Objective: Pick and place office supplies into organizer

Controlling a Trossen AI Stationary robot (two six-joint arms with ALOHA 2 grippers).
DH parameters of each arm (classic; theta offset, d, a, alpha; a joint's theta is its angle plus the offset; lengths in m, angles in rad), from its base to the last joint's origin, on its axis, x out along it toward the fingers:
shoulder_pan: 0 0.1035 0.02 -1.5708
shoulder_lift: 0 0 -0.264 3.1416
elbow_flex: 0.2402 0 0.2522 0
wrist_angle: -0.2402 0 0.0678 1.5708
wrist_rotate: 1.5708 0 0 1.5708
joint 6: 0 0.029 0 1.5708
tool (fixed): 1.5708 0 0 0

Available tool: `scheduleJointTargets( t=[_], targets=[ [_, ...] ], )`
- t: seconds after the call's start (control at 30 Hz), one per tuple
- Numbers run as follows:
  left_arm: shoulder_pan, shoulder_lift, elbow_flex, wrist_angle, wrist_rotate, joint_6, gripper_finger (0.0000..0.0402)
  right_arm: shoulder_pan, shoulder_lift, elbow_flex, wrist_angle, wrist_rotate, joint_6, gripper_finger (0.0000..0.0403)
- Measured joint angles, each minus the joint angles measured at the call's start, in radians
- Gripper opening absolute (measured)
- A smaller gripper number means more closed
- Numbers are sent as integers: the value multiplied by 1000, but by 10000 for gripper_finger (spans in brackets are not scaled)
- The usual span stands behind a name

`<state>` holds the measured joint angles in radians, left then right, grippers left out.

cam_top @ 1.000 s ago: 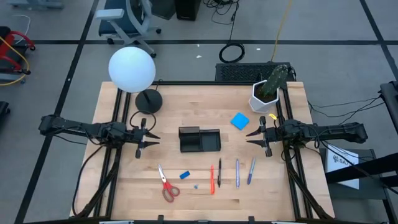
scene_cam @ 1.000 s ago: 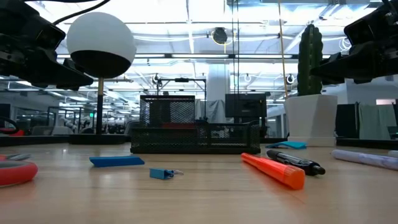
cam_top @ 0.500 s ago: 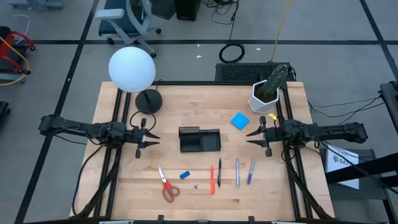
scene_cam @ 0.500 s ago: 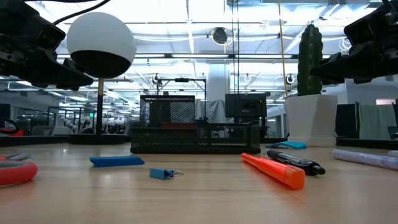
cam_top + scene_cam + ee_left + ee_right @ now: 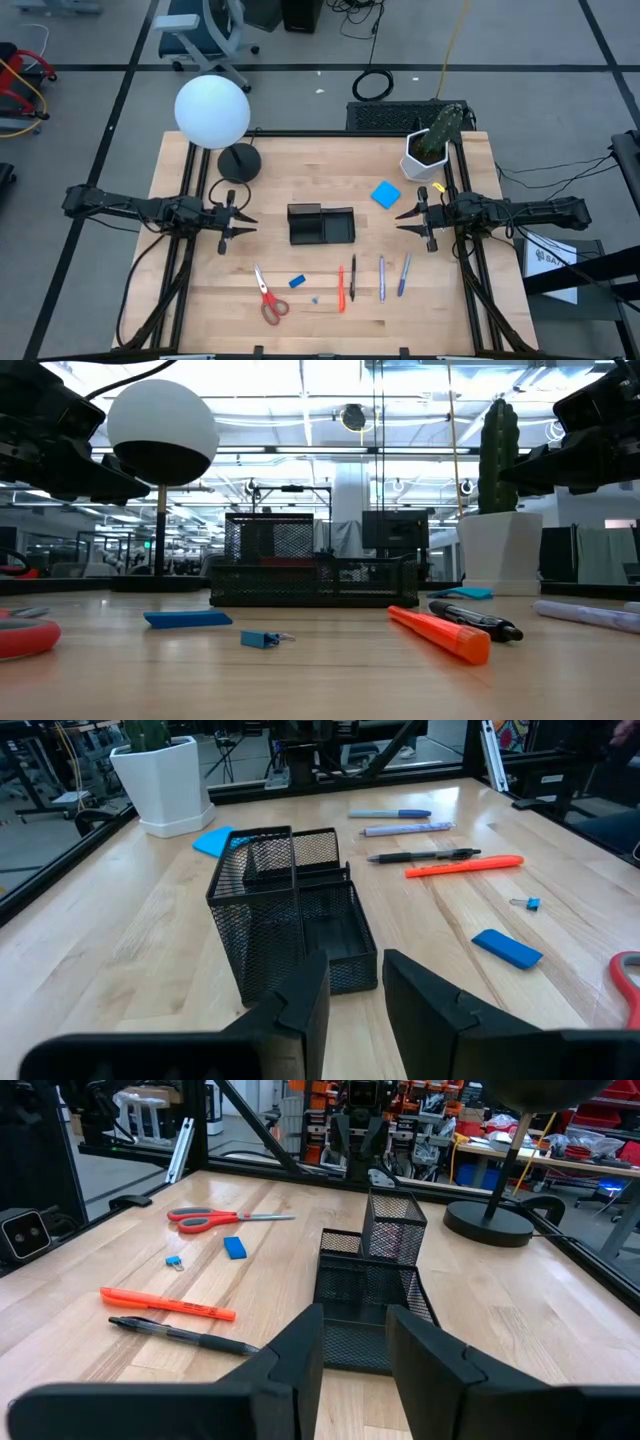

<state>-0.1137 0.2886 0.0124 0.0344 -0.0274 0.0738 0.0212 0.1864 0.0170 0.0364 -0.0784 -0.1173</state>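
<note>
The black mesh organizer (image 5: 321, 224) stands mid-table on the wood. Toward the near edge lie red-handled scissors (image 5: 268, 295), a blue eraser (image 5: 297, 281), an orange pen (image 5: 341, 287), a black pen (image 5: 352, 278) and two more pens (image 5: 381, 277). A blue note pad (image 5: 385, 194) lies flat to the far right of the organizer. My left gripper (image 5: 238, 220) hovers left of the organizer, and my right gripper (image 5: 408, 217) hovers right of it. Both are open, point level at the organizer and hold nothing. The left wrist view shows the gap in my left gripper (image 5: 356, 965); the right wrist view shows it in my right gripper (image 5: 355, 1315).
A white globe lamp (image 5: 212, 112) on a round black base (image 5: 238, 163) stands at the far left. A potted cactus (image 5: 430, 150) stands at the far right. A tiny blue clip (image 5: 314, 297) lies by the eraser. Bare wood surrounds the organizer.
</note>
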Motion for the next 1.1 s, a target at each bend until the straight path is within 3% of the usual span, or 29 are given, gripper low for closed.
scheduleJointTargets(
  t=[0.83, 1.1],
  targets=[
    [0, 0, 0, 0, 0, 0, 104, 0, 0, 0, 14, -2, 26, 105],
    [0, 0, 0, 0, 0, 0, 104, 0, 0, 0, 102, -1, -98, 105]
  ],
)
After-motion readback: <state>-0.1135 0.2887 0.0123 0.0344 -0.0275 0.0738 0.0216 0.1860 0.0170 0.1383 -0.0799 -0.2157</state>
